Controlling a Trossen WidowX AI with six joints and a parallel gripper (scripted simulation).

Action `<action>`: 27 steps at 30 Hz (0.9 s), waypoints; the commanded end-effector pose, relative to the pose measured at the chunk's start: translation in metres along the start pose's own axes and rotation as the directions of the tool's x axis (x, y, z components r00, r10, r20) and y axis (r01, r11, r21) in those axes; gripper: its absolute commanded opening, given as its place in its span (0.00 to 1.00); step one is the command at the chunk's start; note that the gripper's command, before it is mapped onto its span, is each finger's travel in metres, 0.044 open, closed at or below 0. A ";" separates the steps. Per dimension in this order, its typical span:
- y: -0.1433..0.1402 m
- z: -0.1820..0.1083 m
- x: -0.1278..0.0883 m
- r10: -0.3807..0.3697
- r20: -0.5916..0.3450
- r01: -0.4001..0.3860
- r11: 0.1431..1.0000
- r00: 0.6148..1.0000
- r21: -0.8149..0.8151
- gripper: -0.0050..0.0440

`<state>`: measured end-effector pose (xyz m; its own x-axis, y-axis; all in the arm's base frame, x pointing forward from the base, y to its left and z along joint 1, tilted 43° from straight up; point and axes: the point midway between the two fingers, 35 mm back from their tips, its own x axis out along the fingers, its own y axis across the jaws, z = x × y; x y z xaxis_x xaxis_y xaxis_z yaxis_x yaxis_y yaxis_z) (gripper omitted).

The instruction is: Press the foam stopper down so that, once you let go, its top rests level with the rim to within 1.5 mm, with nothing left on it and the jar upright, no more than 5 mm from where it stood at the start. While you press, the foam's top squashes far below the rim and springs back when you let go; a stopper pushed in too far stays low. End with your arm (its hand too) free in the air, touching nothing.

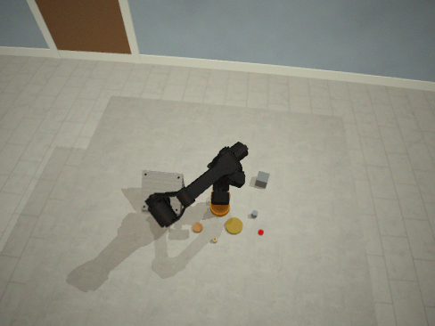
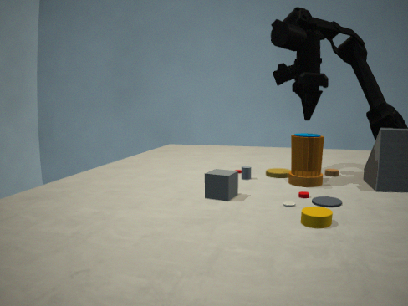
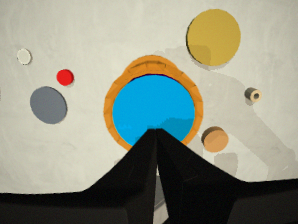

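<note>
One closed end effector (image 2: pixel 308 119) (image 3: pixel 155 135), empty, hangs above the blue stopper (image 2: pixel 308 135) (image 3: pixel 150 105); pressing appears pending, next requiring centred, straight, measured descent

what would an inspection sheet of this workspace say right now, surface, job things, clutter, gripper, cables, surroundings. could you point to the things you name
Surface: pale, faintly mottled; shadows fall across it.
Jar: orange (image 1: pixel 220 212) (image 2: pixel 307 156) (image 3: pixel 108 112), upright.
Foam stopper: blue (image 2: pixel 308 135) (image 3: pixel 152 105), in the jar's mouth; whether level with the rim, cannot tell.
Clutter: grey cube (image 1: pixel 262 179) (image 2: pixel 221 185), bright yellow disc (image 2: pixel 316 217) and dark grey disc (image 2: pixel 327 201) (image 3: pixel 48 105), among other small pieces; none touching the jar.
Gripper (image 2: pixel 308 119) (image 3: pixel 155 135): shut, nothing held, above the stopper without touching.
Cables: nothing seen.
Surroundings: blue-grey wall (image 1: pixel 285 36) (image 2: pixel 146 75), brown door (image 1: pixel 91 27).
</note>
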<state>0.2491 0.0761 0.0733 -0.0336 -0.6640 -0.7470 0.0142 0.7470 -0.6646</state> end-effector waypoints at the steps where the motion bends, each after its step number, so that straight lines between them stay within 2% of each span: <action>1: -0.001 -0.004 0.018 -0.024 -0.032 0.025 1.000 0.999 0.010 0.10; 15: 0.000 -0.002 0.032 -0.026 -0.031 0.026 1.000 0.999 0.011 0.10; 27: 0.000 -0.002 0.032 -0.026 -0.031 0.026 1.000 0.999 0.011 0.10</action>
<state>0.2466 0.0556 0.0496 -0.0648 -0.6782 -0.7320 0.0315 0.7318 -0.6808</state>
